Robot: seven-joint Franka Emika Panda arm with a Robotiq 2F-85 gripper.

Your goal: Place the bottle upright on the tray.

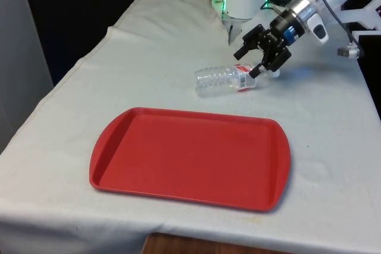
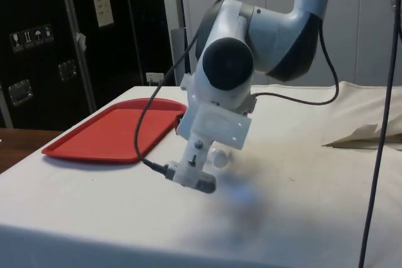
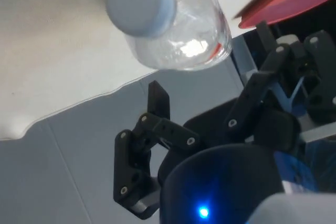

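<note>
A white-clothed table (image 1: 321, 123) is carrying a red tray (image 1: 190, 157) near its front edge and a clear bottle (image 1: 225, 80) lying on its side farther back.

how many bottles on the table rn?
1. A clear plastic bottle lies on its side on the white cloth, beyond the far edge of the red tray, cap end toward the gripper. Nothing stands on the tray. No other bottles visible.

Tray (image 1: 190, 159) bare, open from above; bottle (image 1: 226, 80) lies on tabletop (image 1: 321, 117) just beyond its far rim, nothing else nearby
</note>
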